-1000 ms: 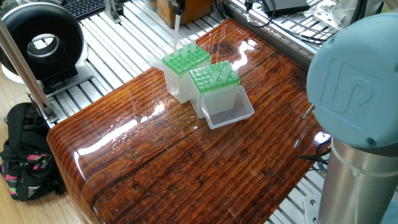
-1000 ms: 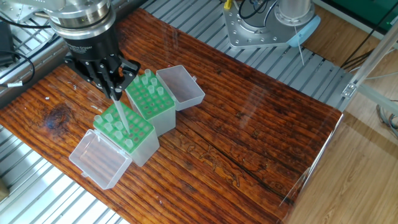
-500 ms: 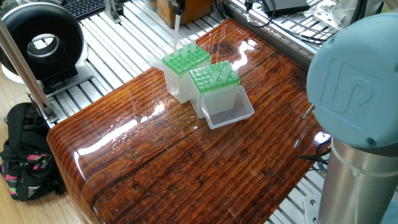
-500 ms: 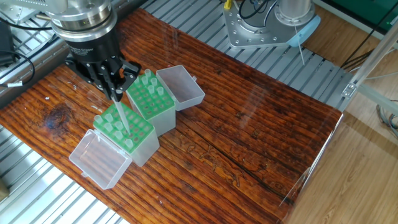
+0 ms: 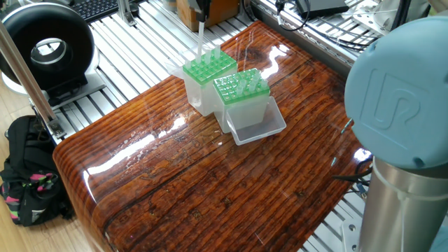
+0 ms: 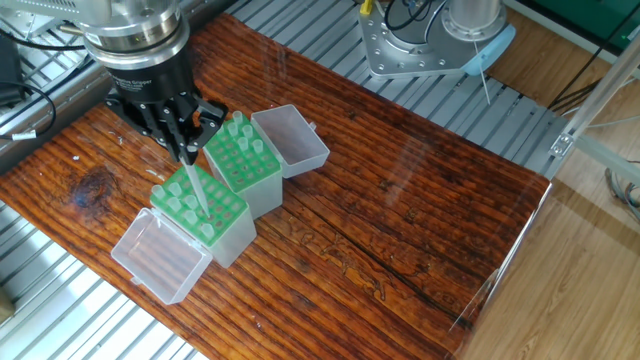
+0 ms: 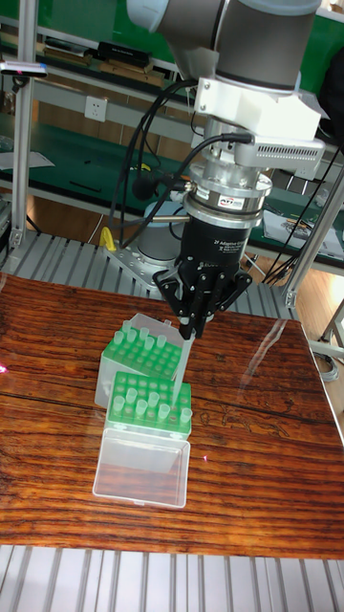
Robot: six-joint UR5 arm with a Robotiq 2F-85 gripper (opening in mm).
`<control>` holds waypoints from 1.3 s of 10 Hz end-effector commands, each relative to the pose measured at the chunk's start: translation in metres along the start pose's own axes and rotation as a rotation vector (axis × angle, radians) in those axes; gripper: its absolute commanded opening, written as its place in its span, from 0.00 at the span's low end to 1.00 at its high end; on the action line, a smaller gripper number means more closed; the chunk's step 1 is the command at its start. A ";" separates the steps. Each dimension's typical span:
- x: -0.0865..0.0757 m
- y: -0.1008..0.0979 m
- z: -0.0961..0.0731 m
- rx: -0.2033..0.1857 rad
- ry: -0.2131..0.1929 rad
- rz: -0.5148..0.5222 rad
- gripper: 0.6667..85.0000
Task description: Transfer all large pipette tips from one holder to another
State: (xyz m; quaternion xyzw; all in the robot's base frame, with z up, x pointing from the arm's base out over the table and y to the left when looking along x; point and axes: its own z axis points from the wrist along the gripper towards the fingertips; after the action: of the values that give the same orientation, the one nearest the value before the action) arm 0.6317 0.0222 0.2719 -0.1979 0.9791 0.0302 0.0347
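Gripper [image 6: 187, 152] closed on one large pipette tip [image 6: 197, 190], held nearly upright with its point over the green top of one holder [image 6: 200, 212]. The second holder [image 6: 240, 160] stands touching the first, near the middle of the wooden table [image 6: 400, 200]; both carry further tips [image 7: 143, 406] standing in their holes. Each holder's clear lid [image 6: 160, 258] is open, one toward the table's edge, the other lid [image 6: 292, 138] on the opposite side.
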 end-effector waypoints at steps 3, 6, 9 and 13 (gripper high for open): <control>-0.001 0.003 0.001 -0.014 -0.001 -0.006 0.17; 0.001 0.003 0.001 -0.015 0.007 -0.012 0.22; 0.001 0.004 0.001 -0.018 0.006 -0.018 0.25; 0.000 0.004 0.002 -0.019 0.007 -0.032 0.35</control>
State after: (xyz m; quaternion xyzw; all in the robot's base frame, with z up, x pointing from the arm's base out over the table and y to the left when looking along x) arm 0.6294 0.0227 0.2691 -0.2100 0.9768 0.0317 0.0278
